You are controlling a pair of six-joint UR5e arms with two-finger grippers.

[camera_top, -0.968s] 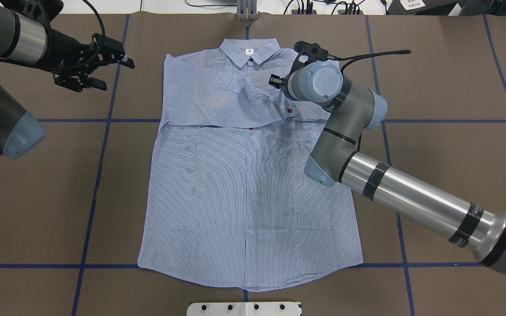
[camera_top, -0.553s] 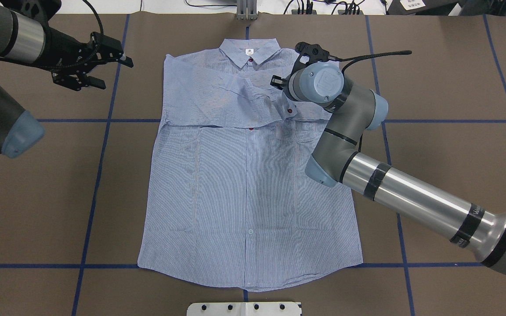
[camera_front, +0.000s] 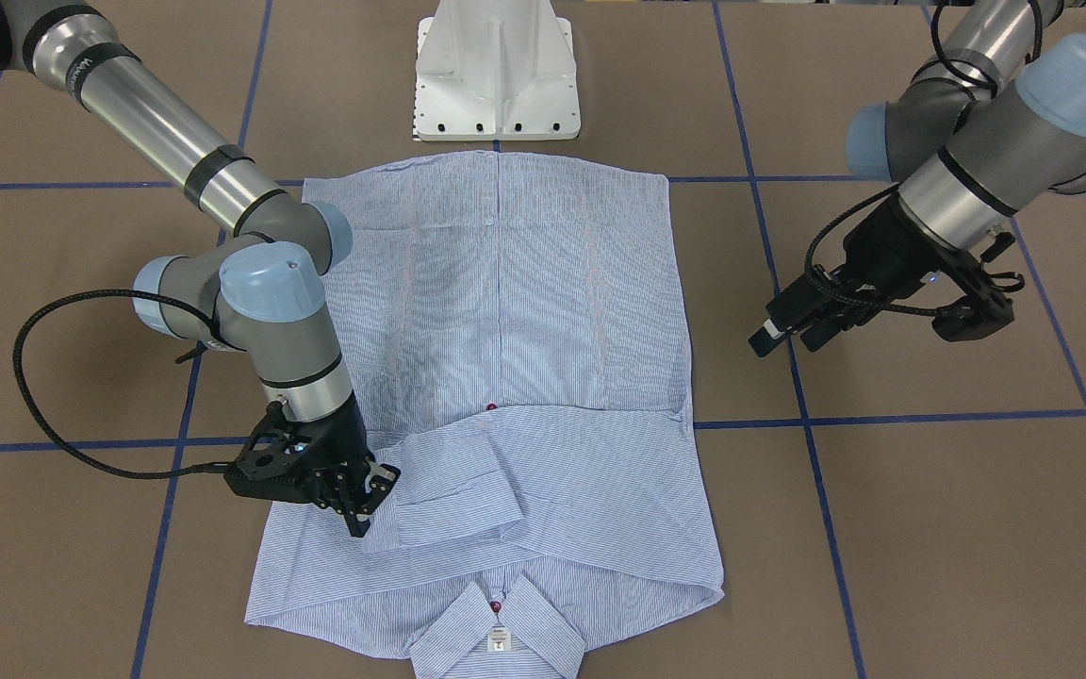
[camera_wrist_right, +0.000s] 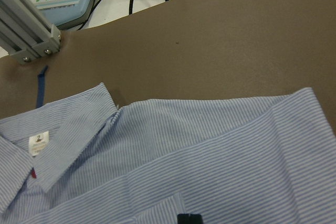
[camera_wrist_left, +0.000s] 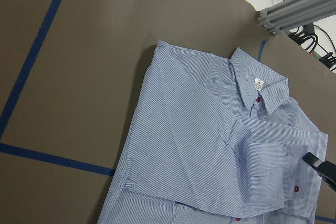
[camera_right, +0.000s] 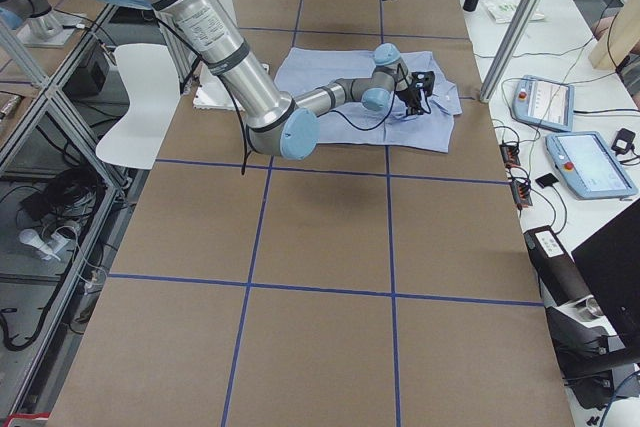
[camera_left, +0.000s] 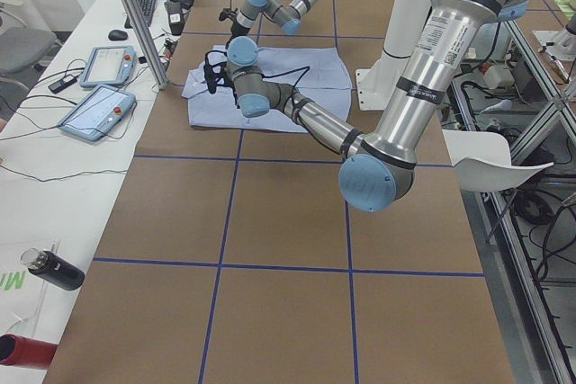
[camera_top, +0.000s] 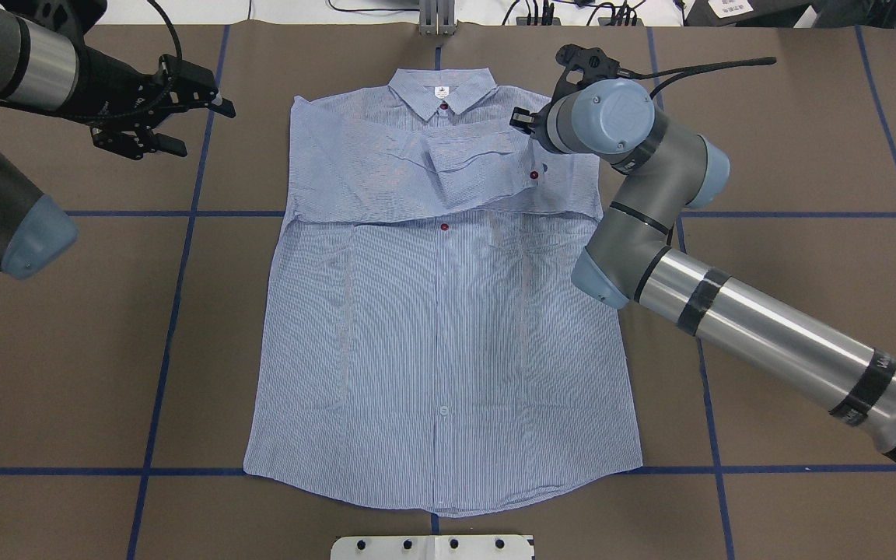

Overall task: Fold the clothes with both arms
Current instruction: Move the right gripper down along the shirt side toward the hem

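The light blue striped shirt [camera_top: 440, 334] lies flat, front up, collar [camera_top: 440, 89] at the table's far side, and also shows in the front view [camera_front: 505, 302]. Both sleeves are folded across the chest. My right gripper [camera_front: 369, 505] is at the top sleeve's cuff [camera_top: 522, 159] and looks shut on its edge. In the overhead view my wrist [camera_top: 603, 117] hides it. My left gripper [camera_top: 203, 128] is open and empty above the bare table, left of the shirt's shoulder. The left wrist view shows the shoulder and collar [camera_wrist_left: 257, 90].
The white pedestal base [camera_front: 496, 85] stands at the shirt's hem side. An aluminium post [camera_top: 436, 19] and cables sit beyond the collar. Blue tape lines [camera_top: 176, 257] cross the brown table. Teach pendants [camera_right: 540, 102] lie on the side bench.
My right gripper has moved right and toward the collar side, and the cuff has gone with it. The sleeve now lies flatter and straighter. My left arm has barely moved.
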